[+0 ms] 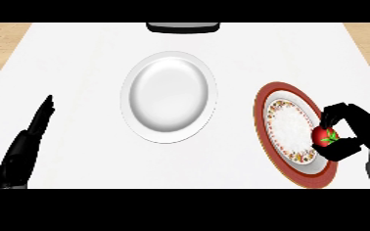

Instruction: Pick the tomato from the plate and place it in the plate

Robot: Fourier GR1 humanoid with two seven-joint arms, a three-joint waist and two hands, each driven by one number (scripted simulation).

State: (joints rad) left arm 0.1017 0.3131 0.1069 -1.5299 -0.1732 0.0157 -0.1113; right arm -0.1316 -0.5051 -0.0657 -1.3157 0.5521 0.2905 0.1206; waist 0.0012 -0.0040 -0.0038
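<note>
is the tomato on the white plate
No, the right robot hand pinches the tomato over the red-rimmed plate.

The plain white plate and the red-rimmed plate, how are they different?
The plain round white plate has no decoration; the round red-rimmed plate has a speckled patterned ring inside its red border. The white plate lies at the counter's middle; the red-rimmed plate lies at the right. The white plate holds nothing; at the red-rimmed plate's edge the black right hand curls round a red tomato. Both are round with white middles.
</note>
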